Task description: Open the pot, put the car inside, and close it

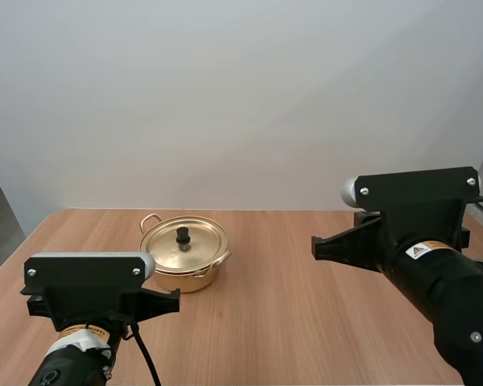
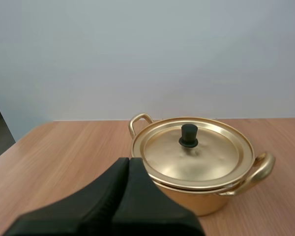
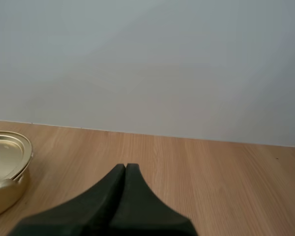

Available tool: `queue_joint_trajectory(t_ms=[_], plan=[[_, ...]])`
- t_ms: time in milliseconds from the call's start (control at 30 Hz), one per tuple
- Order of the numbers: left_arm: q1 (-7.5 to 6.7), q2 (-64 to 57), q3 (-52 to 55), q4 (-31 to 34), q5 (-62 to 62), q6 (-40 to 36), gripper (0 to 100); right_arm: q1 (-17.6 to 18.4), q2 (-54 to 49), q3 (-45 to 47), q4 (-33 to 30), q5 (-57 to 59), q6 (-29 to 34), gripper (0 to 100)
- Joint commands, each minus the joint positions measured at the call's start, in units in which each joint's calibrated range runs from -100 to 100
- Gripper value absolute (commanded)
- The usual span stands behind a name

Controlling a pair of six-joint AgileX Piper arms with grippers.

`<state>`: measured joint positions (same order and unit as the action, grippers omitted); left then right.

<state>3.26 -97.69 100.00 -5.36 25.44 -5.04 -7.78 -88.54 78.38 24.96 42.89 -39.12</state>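
Note:
A gold pot (image 1: 185, 254) with two loop handles stands on the wooden table (image 1: 290, 322), its lid (image 1: 183, 244) on and a black knob (image 1: 183, 236) on top. My left gripper (image 2: 129, 162) is shut on nothing, its fingers together as one dark wedge just short of the pot (image 2: 199, 162) and its lid (image 2: 191, 152). My right gripper (image 3: 125, 168) is also shut on nothing, held over bare table with the pot's edge (image 3: 7, 167) off to one side.
The left arm's mount (image 1: 88, 293) sits near the table's front left, close to the pot. The right arm (image 1: 423, 265) reaches in from the front right. A plain white wall stands behind the table's far edge.

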Motion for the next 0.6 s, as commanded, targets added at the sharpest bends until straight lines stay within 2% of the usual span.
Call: queue_joint_trajectory(t_ms=[0,100,167,267,333,400,567], plan=[[-0.01,0.0,0.0,-0.02,1.41,0.11,0,0.02,-3.41,3.01,-0.83,-2.53,-0.04,0],[-0.01,0.0,0.0,-0.02,1.08,0.11,0,0.27,-6.35,7.01,-2.82,-7.07,2.0,0],[-0.01,0.0,0.0,-0.02,1.08,0.11,0,1.05,-7.91,9.73,-6.25,-9.85,6.97,0],[-0.01,0.0,0.0,-0.02,1.08,0.11,0,2.74,-9.39,13.09,-15.82,-14.29,17.2,0],[-0.01,0.0,0.0,-0.02,1.08,0.11,0,3.98,-10.43,14.32,-21.02,-15.38,21.8,0],[-0.01,0.0,0.0,-0.02,1.08,0.11,0,5.42,-11.46,15.42,-24.4,-15.79,24.16,0],[-0.01,0.0,0.0,-0.02,1.08,0.11,0,7.76,-11.46,18.19,-25.73,-15.05,24.92,0]])
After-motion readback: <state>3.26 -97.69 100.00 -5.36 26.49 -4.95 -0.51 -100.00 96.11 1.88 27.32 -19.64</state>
